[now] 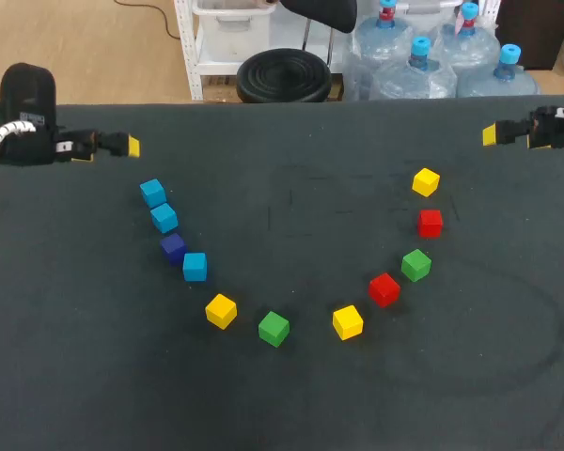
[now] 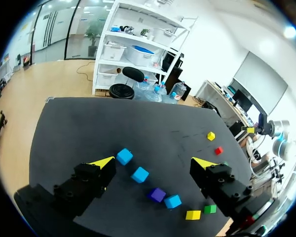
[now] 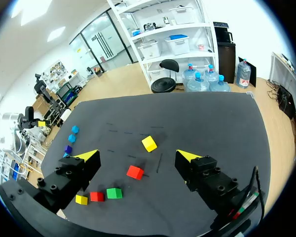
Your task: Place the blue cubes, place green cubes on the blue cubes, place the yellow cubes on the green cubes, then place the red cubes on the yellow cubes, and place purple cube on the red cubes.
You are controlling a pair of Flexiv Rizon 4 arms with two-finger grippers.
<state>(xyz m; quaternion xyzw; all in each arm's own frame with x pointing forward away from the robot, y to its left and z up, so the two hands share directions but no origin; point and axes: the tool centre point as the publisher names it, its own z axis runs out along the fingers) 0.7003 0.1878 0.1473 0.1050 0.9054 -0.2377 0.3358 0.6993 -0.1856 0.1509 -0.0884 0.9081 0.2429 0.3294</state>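
My left gripper (image 2: 154, 162) is wide open and grips nothing; it is held above the far left part of the table (image 1: 291, 188). My right gripper (image 3: 137, 155) is equally wide open and empty, above the far right part. Eleven small, plain-coloured cubes each rest directly on the dark table, forming a U-shaped arc open toward the far edge. The left branch holds the three blue cubes (image 1: 152, 193) (image 1: 164, 218) (image 1: 195, 266), light blue in tone, with the darker purple cube (image 1: 173, 248) between the second and third; these four lie close together. The three yellow cubes (image 1: 221, 310) (image 1: 348, 321) (image 1: 426, 181) lie two at the arc's base and one at the far end of the right branch. The two green cubes (image 1: 274, 328) (image 1: 415, 264) lie one at the base, between the two yellows, and one on the right branch. The two red cubes (image 1: 383, 288) (image 1: 430, 223) flank that right-hand green cube. Several cubes sit turned at an angle to the table edge.
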